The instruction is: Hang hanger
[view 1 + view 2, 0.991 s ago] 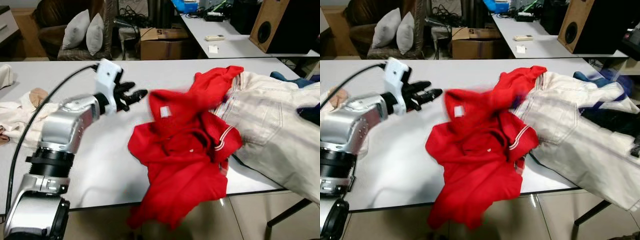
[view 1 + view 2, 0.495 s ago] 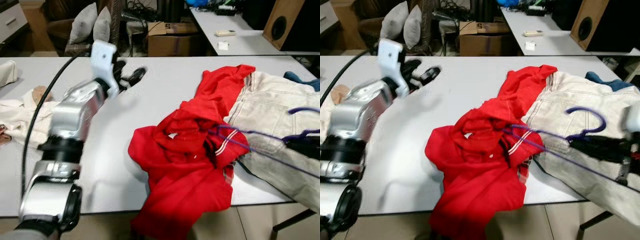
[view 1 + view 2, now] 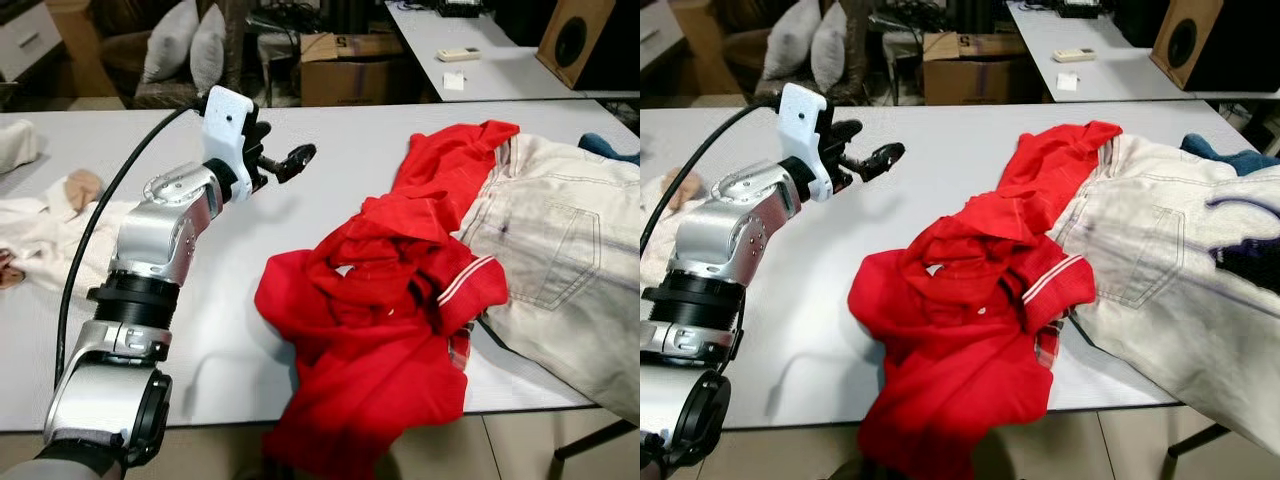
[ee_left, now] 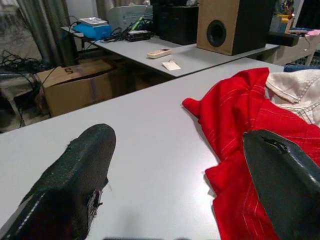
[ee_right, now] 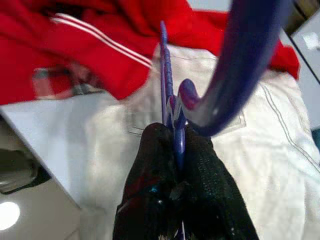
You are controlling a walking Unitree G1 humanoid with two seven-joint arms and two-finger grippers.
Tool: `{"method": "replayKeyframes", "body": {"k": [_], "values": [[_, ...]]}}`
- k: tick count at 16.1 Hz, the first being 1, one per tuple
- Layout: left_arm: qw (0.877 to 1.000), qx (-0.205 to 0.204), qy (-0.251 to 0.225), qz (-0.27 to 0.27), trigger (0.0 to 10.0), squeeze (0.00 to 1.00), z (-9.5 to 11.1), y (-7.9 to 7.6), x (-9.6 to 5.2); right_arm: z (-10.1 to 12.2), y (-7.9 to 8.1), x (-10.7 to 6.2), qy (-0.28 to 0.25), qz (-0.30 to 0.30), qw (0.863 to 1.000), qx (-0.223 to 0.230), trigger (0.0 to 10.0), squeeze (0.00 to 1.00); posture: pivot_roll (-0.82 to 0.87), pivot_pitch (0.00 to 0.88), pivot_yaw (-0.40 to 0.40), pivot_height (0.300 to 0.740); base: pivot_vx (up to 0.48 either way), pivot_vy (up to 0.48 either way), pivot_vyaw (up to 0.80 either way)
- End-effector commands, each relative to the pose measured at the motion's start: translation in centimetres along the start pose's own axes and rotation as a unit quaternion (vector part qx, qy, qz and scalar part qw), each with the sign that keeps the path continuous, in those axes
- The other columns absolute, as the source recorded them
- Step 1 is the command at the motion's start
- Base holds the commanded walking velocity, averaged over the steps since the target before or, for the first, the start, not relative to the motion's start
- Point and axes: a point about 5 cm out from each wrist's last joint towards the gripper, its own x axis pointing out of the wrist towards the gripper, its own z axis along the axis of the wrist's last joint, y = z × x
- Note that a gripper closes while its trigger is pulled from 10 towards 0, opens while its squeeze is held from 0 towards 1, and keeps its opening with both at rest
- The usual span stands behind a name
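While the left gripper (image 3: 283, 160) hovers spread and empty over the table (image 3: 330, 150), the right gripper (image 5: 176, 150) pinches a purple hanger (image 5: 235, 65) by its neck (thin, light, probably slippery plastic) above the white jeans (image 3: 1160, 250) and red shirt (image 3: 390, 300).

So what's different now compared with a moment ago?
The purple hanger, pinched in the right gripper, has been pulled rightward out of the red shirt, toward the table's right edge. The left gripper stays open above the table. The shirt and pale jeans still lie in a heap.
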Motion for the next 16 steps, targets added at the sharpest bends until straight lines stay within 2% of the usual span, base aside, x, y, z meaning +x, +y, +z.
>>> {"method": "replayKeyframes", "body": {"k": [1, 3, 4, 5, 6, 8, 9, 10, 11, 12, 13, 14, 15, 16], "values": [[1.0, 0.001, 0.003, 0.005, 10.0, 0.0, -0.1, 0.3, -0.1, 1.2, -0.4, -1.1, -0.013, -0.007, 1.0, -0.022, 10.0, 0.0, -0.04, 0.0, 0.044, 0.74, 0.0, 0.0, 0.0], [1.0, -0.005, 0.001, 0.008, 10.0, 0.0, -0.1, 0.4, -0.2, 2.3, -1.8, -2.5, -0.045, -0.043, 0.997, -0.034, 10.0, 0.0, -0.04, 0.0, 0.038, 0.74, 0.0, 0.0, 0.0], [1.0, -0.003, -0.001, 0.012, 10.0, 0.0, -0.2, 0.4, -0.2, 2.3, -2.1, -2.7, -0.045, -0.053, 0.997, -0.035, 10.0, 0.0, -0.04, 0.0, 0.038, 0.74, 0.0, 0.0, 0.0], [1.0, 0.004, -0.003, 0.021, 10.0, 0.0, -0.3, 0.4, -0.3, 1.6, -2.8, -2.6, -0.012, -0.096, 0.995, -0.029, 10.0, 0.0, -0.04, 0.0, 0.033, 0.74, 0.0, 0.0, 0.0], [1.0, 0.003, -0.005, 0.028, 10.0, 0.0, -0.3, 0.3, -0.5, 0.6, -3.7, -1.9, 0.011, -0.151, 0.988, -0.007, 10.0, 0.0, -0.04, 0.0, 0.032, 0.74, 0.0, 0.0, 0.0], [0.999, 0.014, -0.032, 0.039, 10.0, 0.0, 0.1, -0.2, -0.8, -0.1, -4.1, 0.8, -0.041, -0.225, 0.97, 0.076, 10.0, 0.0, -0.04, 0.0, 0.035, 0.74, 0.0, 0.0, 0.0], [0.997, 0.013, -0.045, 0.056, 10.0, 0.0, 0.1, -0.7, -1.4, 0.2, -3.0, 4.5, -0.087, -0.259, 0.954, 0.127, 10.0, 0.0, -0.03, 0.0, 0.046, 0.74, 0.0, 0.0, 0.0], [0.997, 0.018, -0.045, 0.056, 10.0, 0.0, 0.1, -0.9, -1.6, 0.4, -2.5, 5.6, -0.106, -0.262, 0.948, 0.143, 10.0, 0.0, -0.03, 0.0, 0.046, 0.74, 0.0, 0.0, 0.0], [0.997, 0.015, -0.036, 0.06, 10.0, 0.0, -0.3, -1.3, -2.1, 1.4, -1.8, 7.4, -0.144, -0.295, 0.93, 0.163, 10.0, 0.0, -0.03, 0.0, 0.05, 0.74, 0.0, 0.0, 0.0], [0.997, 0.015, -0.032, 0.068, 10.0, 0.0, -0.5, -1.4, -2.4, 2.1, -1.3, 8.4, -0.173, -0.301, 0.921, 0.178, 10.0, 0.0, -0.03, 0.0, 0.05, 0.74, 0.0, 0.0, 0.0], [0.996, 0.013, -0.025, 0.082, 10.0, 0.0, -1.0, -1.6, -3.1, 3.7, -0.3, 9.9, -0.233, -0.308, 0.896, 0.218, 10.0, 0.0, -0.02, 0.0, 0.052, 0.74, 0.0, 0.0, 0.0], [0.996, 0.012, -0.022, 0.088, 10.0, 0.0, -1.1, -1.7, -3.3, 4.5, 0.1, 10.4, -0.257, -0.304, 0.886, 0.237, 10.0, 0.0, -0.02, 0.0, 0.052, 0.74, 0.0, 0.0, 0.0], [0.995, 0.015, -0.01, 0.097, 10.0, 0.0, -1.7, -2.0, -3.9, 6.4, 1.5, 11.1, -0.304, -0.303, 0.867, 0.251, 10.0, 0.0, -0.01, 0.0, 0.049, 0.74, 0.0, 0.337, 0.0], [0.995, 0.014, -0.005, 0.101, 10.0, 0.0, -2.0, -2.3, -4.2, 7.6, 2.4, 11.3, -0.332, -0.302, 0.858, 0.25, 10.0, 0.0, -0.01, 0.0, 0.046, 0.74, 0.0, 0.356, 0.0]]}}
